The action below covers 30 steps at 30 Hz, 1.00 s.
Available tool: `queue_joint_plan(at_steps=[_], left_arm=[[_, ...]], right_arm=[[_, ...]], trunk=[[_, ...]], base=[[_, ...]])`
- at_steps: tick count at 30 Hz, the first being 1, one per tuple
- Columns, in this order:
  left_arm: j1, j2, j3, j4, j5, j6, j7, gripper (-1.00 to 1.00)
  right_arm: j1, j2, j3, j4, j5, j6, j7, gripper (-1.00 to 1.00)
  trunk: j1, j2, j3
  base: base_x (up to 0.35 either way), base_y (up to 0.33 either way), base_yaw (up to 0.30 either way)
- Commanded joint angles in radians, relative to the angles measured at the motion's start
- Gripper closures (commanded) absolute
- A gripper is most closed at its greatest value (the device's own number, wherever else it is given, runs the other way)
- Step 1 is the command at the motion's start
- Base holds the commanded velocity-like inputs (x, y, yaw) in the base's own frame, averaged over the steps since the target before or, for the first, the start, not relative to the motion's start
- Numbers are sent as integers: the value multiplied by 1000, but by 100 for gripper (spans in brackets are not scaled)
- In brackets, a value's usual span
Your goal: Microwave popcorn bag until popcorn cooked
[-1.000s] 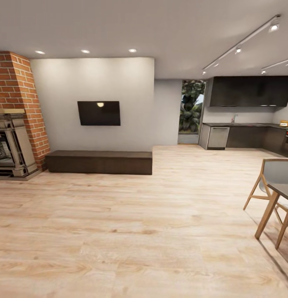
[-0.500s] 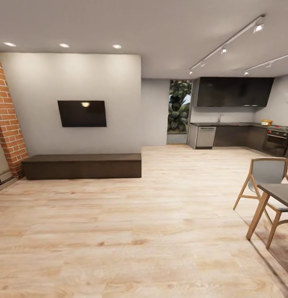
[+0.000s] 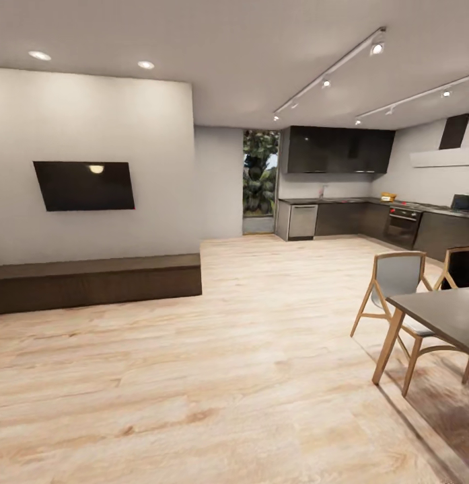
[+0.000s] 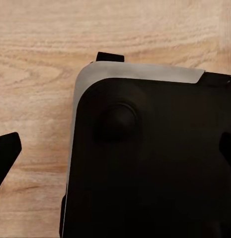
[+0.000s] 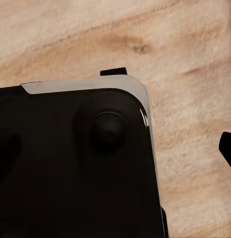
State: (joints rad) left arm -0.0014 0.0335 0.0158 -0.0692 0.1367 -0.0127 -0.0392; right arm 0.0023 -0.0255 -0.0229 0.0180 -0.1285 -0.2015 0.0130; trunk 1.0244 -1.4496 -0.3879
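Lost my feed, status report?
Grippers: state unclear, nothing held. Kitchen ahead right; popcorn bag not spotted yet. Dining table and chair near right.

The kitchen [image 3: 369,195] lay far off at about one o'clock in the head view, beyond the light wood floor. Dark glossy cabinets ran along its grey walls, upper units above and lower ones below. The countertop [image 3: 342,200] showed as a thin grey strip over the lower cabinets, turning along the right-hand wall toward two o'clock.
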Motion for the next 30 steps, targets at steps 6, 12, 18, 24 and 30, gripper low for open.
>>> queue_joint_plan(at_steps=[6, 12, 18, 24, 30], left_arm=[[0, 0, 1, 0, 9, -1, -5, -100], [0, 0, 1, 0, 9, -1, -4, -100], [0, 0, 1, 0, 9, -1, -4, -100], [0, 1, 1, 2, 10, 0, -4, -100], [0, 1, 1, 4, 10, 0, -4, -100]], right_arm=[[-1, 1, -2, 2, -6, -6, 2, -100], [-1, -1, -2, 2, -4, -6, 2, -100], [-1, -1, 0, 2, -3, -6, 2, -100], [-1, -1, 0, 2, -3, -6, 2, -100], [-1, 1, 0, 2, 27, -5, 2, -100]], trunk=[[1, 0, -1], [1, 0, -1], [1, 0, -1], [1, 0, -1], [1, 0, -1]], base=[[325, 0, -285], [326, 0, -60], [326, 0, -2], [328, 0, 0], [329, 0, 0]])
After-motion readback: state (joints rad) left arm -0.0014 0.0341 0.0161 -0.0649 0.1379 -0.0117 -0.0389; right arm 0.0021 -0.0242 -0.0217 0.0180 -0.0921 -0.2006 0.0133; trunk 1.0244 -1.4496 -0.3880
